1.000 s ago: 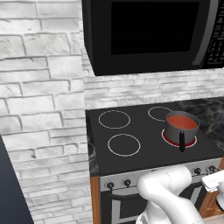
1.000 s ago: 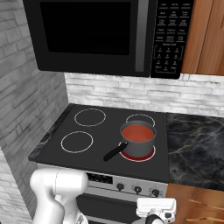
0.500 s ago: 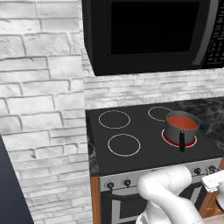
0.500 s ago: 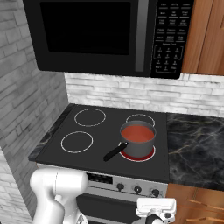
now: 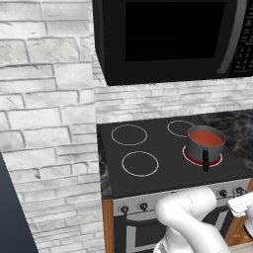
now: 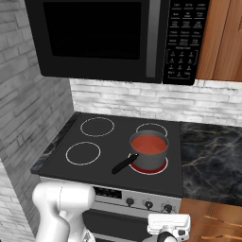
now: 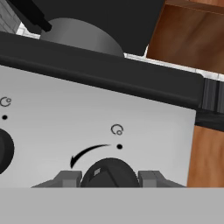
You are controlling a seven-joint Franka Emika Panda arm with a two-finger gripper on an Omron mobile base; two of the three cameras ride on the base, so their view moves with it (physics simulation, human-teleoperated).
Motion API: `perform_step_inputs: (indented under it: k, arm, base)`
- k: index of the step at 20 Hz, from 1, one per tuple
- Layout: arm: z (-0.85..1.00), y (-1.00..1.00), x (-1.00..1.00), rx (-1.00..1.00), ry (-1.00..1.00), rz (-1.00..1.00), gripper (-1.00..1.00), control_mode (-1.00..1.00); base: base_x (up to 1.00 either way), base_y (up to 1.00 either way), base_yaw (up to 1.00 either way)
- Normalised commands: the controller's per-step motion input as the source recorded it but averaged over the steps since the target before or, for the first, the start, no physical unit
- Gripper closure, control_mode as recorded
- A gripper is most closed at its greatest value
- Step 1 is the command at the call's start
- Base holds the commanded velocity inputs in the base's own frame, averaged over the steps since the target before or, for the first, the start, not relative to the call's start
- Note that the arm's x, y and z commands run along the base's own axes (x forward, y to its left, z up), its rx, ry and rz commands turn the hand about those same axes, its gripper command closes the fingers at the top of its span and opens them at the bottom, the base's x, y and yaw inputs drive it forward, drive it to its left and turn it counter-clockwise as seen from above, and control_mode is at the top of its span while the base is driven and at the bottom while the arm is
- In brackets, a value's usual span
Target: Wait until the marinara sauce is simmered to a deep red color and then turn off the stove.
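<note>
The marinara sauce (image 5: 205, 138) (image 6: 148, 144) is a smooth orange-red disc in a small grey pot (image 5: 201, 152) (image 6: 151, 158) whose black handle (image 6: 125, 165) points toward the front. The pot sits on the stove's (image 5: 148, 185) (image 6: 106, 163) front right burner, which glows red (image 6: 160, 168). In the hand view my gripper (image 7: 109, 178) is low at the silver front panel (image 7: 144, 131). Its two fingertips (image 7: 68, 178) sit against either side of a black knob (image 7: 108, 171), with no gap showing. My white hand (image 6: 168, 221) hangs in front of the right-hand knobs.
A black microwave (image 6: 108, 38) hangs over the cooktop. Dark stone counter (image 6: 210, 151) lies to the right, with wooden cabinet fronts (image 7: 205, 162) below it. A brick wall (image 5: 44, 123) closes the left side. Another knob (image 7: 5, 148) lies left of my fingers.
</note>
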Motion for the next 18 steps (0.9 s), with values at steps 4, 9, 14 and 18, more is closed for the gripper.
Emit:
perform_step_inputs:
  k: [4,9,14,18]
  arm:
    - [0.00,0.00,0.00,0.00,0.00,0.00,1.00,-1.00]
    - [0.00,0.00,0.00,0.00,0.00,0.00,1.00,-1.00]
    - [0.00,0.00,0.00,0.00,0.00,0.00,1.00,-1.00]
    - [0.00,0.00,0.00,0.00,0.00,0.00,1.00,-1.00]
  base:
    - [0.00,0.00,0.00]
    - [0.00,0.00,0.00]
    - [0.00,0.00,0.00]
    - [0.00,0.00,0.00]
